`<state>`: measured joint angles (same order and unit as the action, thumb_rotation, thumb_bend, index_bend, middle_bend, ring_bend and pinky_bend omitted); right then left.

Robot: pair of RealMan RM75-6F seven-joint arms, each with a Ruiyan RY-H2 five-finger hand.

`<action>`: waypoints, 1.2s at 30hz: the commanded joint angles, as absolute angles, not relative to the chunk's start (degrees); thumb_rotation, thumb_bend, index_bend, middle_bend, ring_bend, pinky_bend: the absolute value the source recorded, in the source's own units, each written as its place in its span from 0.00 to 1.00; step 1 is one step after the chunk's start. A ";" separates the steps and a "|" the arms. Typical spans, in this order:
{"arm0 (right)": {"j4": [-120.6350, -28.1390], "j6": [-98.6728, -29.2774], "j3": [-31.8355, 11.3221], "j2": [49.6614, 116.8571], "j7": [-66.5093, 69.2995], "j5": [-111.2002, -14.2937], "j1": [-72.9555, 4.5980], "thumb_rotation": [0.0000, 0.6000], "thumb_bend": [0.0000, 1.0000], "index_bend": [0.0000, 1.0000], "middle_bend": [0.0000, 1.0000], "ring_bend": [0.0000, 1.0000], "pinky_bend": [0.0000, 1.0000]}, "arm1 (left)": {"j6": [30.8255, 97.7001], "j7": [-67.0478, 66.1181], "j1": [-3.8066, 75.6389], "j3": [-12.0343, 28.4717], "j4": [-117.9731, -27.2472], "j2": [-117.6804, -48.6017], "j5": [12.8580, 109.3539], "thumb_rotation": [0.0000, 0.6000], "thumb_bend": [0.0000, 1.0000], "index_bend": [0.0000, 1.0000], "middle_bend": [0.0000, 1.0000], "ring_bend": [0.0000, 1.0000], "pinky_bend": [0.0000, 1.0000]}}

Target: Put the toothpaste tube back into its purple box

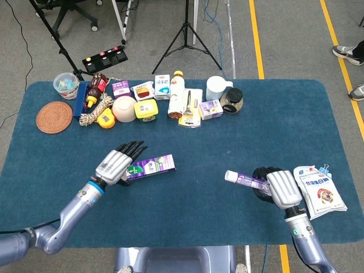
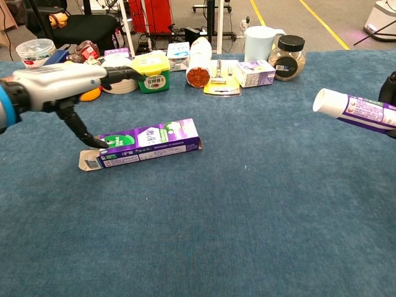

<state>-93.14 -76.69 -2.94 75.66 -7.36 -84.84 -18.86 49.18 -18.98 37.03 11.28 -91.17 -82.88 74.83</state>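
The purple toothpaste box [image 1: 152,166] [image 2: 151,139] lies flat at the table's middle left, with its open flap end pointing left. My left hand [image 1: 116,164] [image 2: 59,80] hovers over that left end with its fingers stretched out and apart, holding nothing; in the chest view its thumb reaches down to the box's near left corner. My right hand [image 1: 280,189] [image 2: 388,90] grips the purple and white toothpaste tube [image 1: 242,179] [image 2: 356,110] by its tail, off the table at the right. The tube's white cap points left toward the box.
A white pouch [image 1: 319,190] lies just right of my right hand. Along the far edge stand a woven coaster [image 1: 54,116], rope [image 1: 94,111], a bowl [image 1: 124,108], a green-yellow tub [image 2: 151,71], a bottle [image 1: 177,94], a white jug [image 1: 217,87] and a jar [image 1: 232,99].
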 commanded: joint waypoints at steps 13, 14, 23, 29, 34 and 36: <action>-92.94 -75.62 -3.26 75.71 -6.64 -85.15 -18.83 1.00 0.59 0.56 0.58 0.53 0.57 | 48.25 -35.18 47.40 13.68 -83.87 -95.00 60.94 1.00 0.03 0.00 0.00 0.00 0.15; -92.92 -75.56 -3.29 75.69 -6.60 -85.15 -18.83 1.00 0.59 0.56 0.58 0.53 0.57 | 48.20 -35.63 48.02 13.69 -83.06 -95.75 60.48 1.00 0.03 0.00 0.00 0.00 0.15; -92.74 -74.70 -3.44 75.60 -6.16 -85.02 -18.95 1.00 0.60 0.56 0.58 0.53 0.57 | 49.19 -36.06 52.56 14.71 -72.43 -103.13 59.95 1.00 0.03 0.00 0.00 0.00 0.15; -92.73 -74.20 -3.22 75.77 -6.45 -85.44 -19.05 1.00 0.60 0.56 0.58 0.53 0.57 | 50.97 -33.37 52.79 14.69 -68.16 -103.80 61.31 1.00 0.08 0.00 0.00 0.00 0.15; -92.76 -74.11 -3.17 75.90 -6.59 -85.62 -19.00 1.00 0.60 0.56 0.58 0.53 0.57 | 51.31 -31.68 52.45 13.05 -64.78 -102.77 63.60 1.00 0.10 0.00 0.00 0.00 0.15; -92.82 -74.07 -3.12 75.93 -6.74 -85.71 -18.97 1.00 0.60 0.56 0.58 0.53 0.57 | 51.38 -30.72 51.97 12.63 -63.35 -102.17 63.87 1.00 0.11 0.00 0.00 0.00 0.15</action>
